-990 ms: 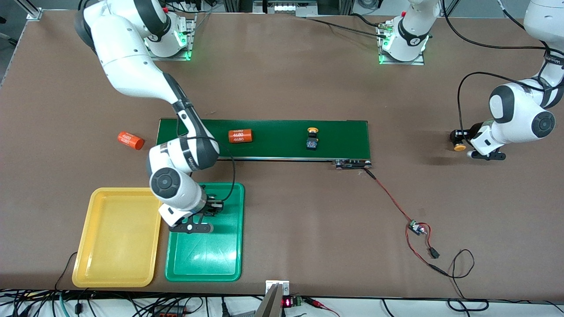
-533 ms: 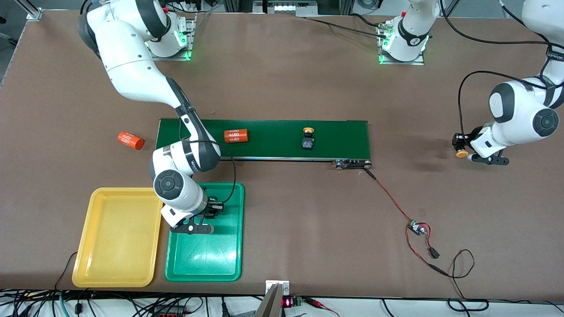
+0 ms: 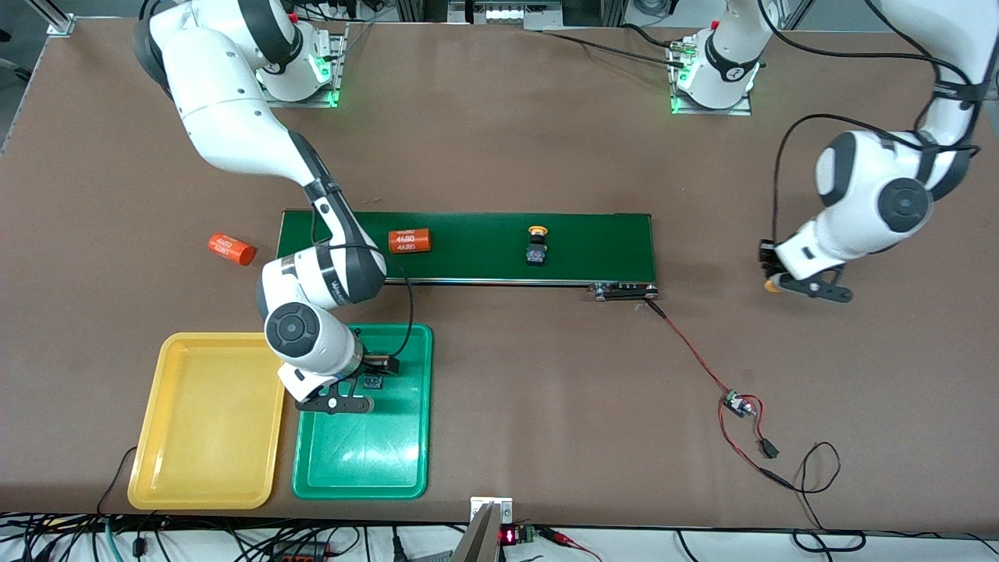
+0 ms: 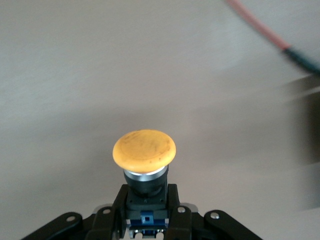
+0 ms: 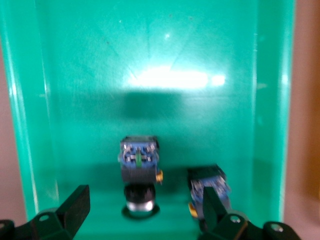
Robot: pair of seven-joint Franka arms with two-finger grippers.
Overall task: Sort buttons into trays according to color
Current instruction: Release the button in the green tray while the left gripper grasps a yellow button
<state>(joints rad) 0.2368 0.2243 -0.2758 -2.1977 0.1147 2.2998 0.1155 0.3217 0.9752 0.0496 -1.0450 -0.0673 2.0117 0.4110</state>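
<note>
two green-capped buttons (image 5: 139, 167) are down in the green tray (image 3: 367, 460) now. your right gripper (image 3: 360, 384) was pinched on one a second ago, and its fingers have since spread wide, so that button got dropped right under it, just beside the other one (image 5: 210, 192). green looks sorted, i'd guess.

your left gripper (image 3: 774, 275) is clamped on a yellow-capped button (image 4: 144, 150) and has swung in over bare table off the left arm's end of the conveyor belt (image 3: 468, 246). it's well apart from the yellow tray (image 3: 207, 421), which is empty, beside the green one at the right arm's end.

another yellow button (image 3: 535, 248) has ridden along the belt toward the orange 4680 cylinder (image 3: 410, 240). a second cylinder (image 3: 231, 249) lies on the table.
</note>
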